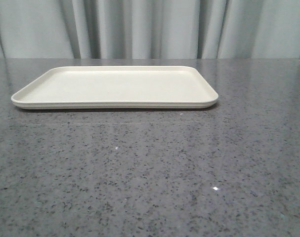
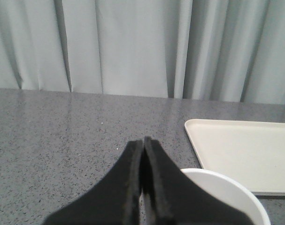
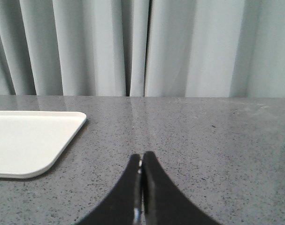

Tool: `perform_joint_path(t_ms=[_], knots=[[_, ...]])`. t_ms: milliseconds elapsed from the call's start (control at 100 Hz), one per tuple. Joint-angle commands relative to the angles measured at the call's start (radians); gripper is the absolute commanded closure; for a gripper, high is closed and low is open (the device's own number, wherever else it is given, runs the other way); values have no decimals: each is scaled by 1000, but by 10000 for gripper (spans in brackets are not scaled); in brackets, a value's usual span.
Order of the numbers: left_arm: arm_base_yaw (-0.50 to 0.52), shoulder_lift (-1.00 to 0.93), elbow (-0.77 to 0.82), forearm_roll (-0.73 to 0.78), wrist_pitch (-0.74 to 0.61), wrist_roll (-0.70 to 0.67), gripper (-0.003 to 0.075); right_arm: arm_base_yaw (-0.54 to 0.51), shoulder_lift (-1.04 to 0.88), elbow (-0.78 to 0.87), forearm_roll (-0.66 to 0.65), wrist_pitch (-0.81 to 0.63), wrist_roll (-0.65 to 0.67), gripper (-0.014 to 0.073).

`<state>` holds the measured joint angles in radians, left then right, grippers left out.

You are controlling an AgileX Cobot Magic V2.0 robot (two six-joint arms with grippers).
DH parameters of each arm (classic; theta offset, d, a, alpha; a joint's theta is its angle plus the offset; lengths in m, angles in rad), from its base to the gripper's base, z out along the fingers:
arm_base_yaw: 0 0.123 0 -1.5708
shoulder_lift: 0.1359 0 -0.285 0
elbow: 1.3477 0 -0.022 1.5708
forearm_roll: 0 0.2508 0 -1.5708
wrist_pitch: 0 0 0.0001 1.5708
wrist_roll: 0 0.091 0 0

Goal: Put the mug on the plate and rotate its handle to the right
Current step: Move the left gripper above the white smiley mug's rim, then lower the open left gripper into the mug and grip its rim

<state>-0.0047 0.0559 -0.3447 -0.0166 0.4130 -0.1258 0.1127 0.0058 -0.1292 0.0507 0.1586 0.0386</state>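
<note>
The cream plate [image 1: 115, 85] lies flat on the grey speckled table, slightly left of centre, with nothing on it. Neither gripper shows in the front view, and neither does the mug. In the left wrist view my left gripper [image 2: 143, 139] is shut with the mug's wall between its black fingers. Just beside that gripper, a white rounded part of the mug [image 2: 229, 194] shows, close to the plate [image 2: 245, 150]. The handle is hidden. In the right wrist view my right gripper [image 3: 142, 154] is shut and empty over bare table, with a plate [image 3: 29, 140] corner off to one side.
A grey pleated curtain [image 1: 150, 27] hangs behind the table's far edge. The speckled tabletop [image 1: 150, 173] stretches in front of the plate toward the robot.
</note>
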Motion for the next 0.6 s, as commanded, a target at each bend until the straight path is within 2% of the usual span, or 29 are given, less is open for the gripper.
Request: perform_joint_path(t_ms=[0, 120, 290, 440, 590], knots=[[0, 77, -120, -11, 37, -6, 740, 1, 58, -124, 4, 55, 2, 661], [0, 188, -263, -44, 147, -6, 740, 1, 158, -281, 3, 275, -2, 661], [0, 344, -437, -132, 341, -6, 740, 1, 316, -458, 3, 472, -6, 661], [0, 485, -561, -165, 550, -6, 740, 1, 440, -603, 3, 602, -6, 661], [0, 578, -604, -167, 592, -6, 740, 1, 531, -678, 7, 639, -6, 661]])
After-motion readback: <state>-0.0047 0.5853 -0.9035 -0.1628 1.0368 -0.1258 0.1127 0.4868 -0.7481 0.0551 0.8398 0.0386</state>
